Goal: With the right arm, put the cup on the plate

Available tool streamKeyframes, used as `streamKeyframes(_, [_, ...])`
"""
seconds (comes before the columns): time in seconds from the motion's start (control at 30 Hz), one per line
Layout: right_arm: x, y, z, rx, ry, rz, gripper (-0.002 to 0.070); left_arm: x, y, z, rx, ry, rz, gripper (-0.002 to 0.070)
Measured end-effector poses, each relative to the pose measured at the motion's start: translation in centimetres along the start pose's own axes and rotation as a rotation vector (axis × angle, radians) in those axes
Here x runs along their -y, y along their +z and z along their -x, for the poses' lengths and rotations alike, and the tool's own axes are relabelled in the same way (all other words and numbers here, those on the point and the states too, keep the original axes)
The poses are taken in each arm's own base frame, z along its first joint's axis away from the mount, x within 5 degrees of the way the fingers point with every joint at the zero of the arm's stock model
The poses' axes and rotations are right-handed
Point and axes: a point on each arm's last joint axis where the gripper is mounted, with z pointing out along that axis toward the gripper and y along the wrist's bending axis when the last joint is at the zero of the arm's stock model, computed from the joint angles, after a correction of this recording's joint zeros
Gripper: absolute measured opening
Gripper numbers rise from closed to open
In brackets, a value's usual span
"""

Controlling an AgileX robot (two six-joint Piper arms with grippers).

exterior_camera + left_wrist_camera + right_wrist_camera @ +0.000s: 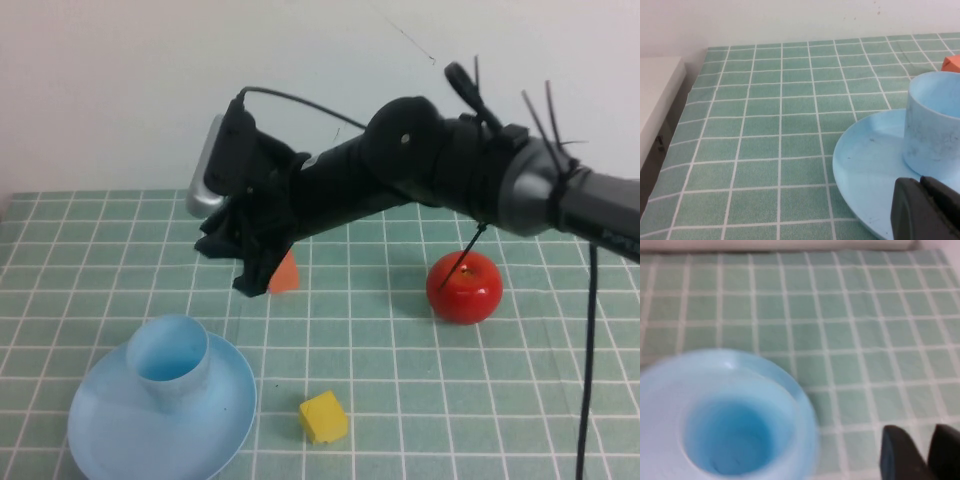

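Observation:
The light blue cup (175, 365) stands upright on the wide light blue plate (110, 430) at the near left of the table. My right arm reaches in from the right, and its gripper (255, 280) hangs above and just behind the cup, clear of it. In the right wrist view the cup (740, 437) shows from above, and the right gripper (922, 440) is beside it, open by a narrow gap with nothing between its fingers. In the left wrist view my left gripper (921, 187) is shut and empty, well above the table near the plate (865, 165) and the cup (935, 125).
A red tomato (464, 287) sits at the middle right. Behind the right gripper is an orange piece (286, 272). A yellow block (323, 416) lies just right of the plate. A white ledge (655, 100) borders the table's left edge.

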Motion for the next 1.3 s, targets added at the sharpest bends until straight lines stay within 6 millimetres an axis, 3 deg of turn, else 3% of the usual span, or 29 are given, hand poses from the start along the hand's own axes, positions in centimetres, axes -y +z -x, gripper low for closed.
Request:
streamKeyframes(0.1, [1.6, -3.3, 0.1, -0.108, -0.097, -0.086, 0.0067, 0.0, 0.0, 0.0, 0.000, 0.000, 0.000, -0.0003])
streamKeyframes(0.17, [3.1, -6.1, -0.4, -0.212, -0.118, -0.154, 0.0029, 0.0, 0.0, 0.0, 0.000, 0.000, 0.000, -0.0003])
streamKeyframes(0.3, [6.4, -13.1, -2.2, -0.439, -0.033, -0.348, 0.0004, 0.0, 0.0, 0.0, 0.000, 0.002, 0.000, -0.0003])
streamKeyframes(0.4, [8.3, -18.7, -3.3, -0.501, 0.095, -0.494, 0.0000, 0.0, 0.0, 0.0, 0.000, 0.002, 0.000, -0.0003])
streamKeyframes(0.57, [8.0, -26.8, -5.2, -0.470, 0.247, -0.661, -0.0002, 0.0, 0.0, 0.0, 0.000, 0.002, 0.000, -0.0003])
streamKeyframes(0.67, [5.6, -29.6, -6.3, -0.447, 0.283, -0.715, -0.0002, 0.0, 0.0, 0.0, 0.000, 0.002, 0.000, -0.0003])
streamKeyframes(0.8, [0.0, -31.6, -7.6, -0.405, 0.265, -0.765, -0.0002, 0.0, 0.0, 0.0, 0.000, 0.002, 0.000, -0.0003])
streamKeyframes(1.1, [-13.4, -32.3, -14.3, -0.353, 0.243, -0.815, -0.0002, 0.0, 0.0, 0.0, 0.000, 0.002, 0.000, -0.0003])
streamKeyframes(1.3, [-19.3, -33.1, -16.8, -0.245, 0.303, -0.890, -0.0003, 0.0, 0.0, 0.0, 0.000, 0.002, 0.000, -0.0003])
